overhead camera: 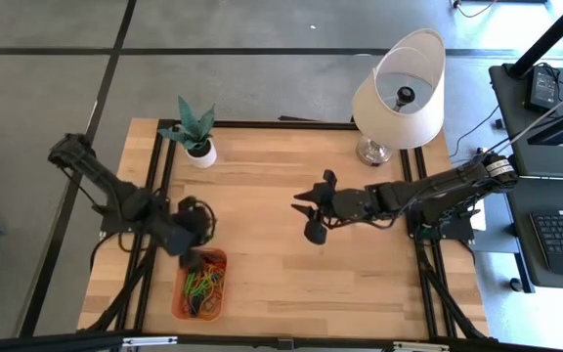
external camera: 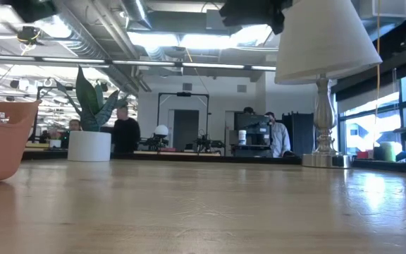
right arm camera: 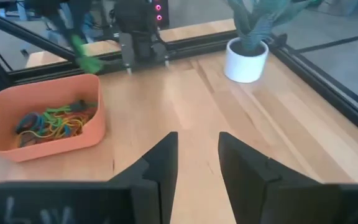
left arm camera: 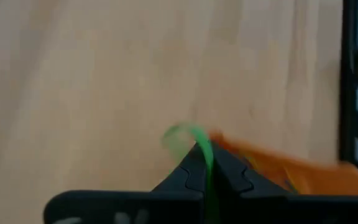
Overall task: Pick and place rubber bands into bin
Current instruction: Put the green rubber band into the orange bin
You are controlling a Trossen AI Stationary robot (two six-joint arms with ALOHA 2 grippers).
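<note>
Left hand (overhead camera: 201, 223), fingers pressed together on a green band (left arm camera: 188, 138), hangs just above the bin (overhead camera: 181, 298) at the counter's (overhead camera: 291, 264) front-left corner. More bands (right arm camera: 51, 121) fill the bin. Right hand (overhead camera: 313, 207), fingers spread and empty, hovers mid-counter, arm stretched from the right edge.

In the left wrist view we see only a blurred corner of the shallow orange plastic bin (left arm camera: 303, 168), and the thin green rubber band (left arm camera: 194, 140) is smeared. In the low view the frame cuts off the bin and the white fabric lampshade (external camera: 326, 39).
</note>
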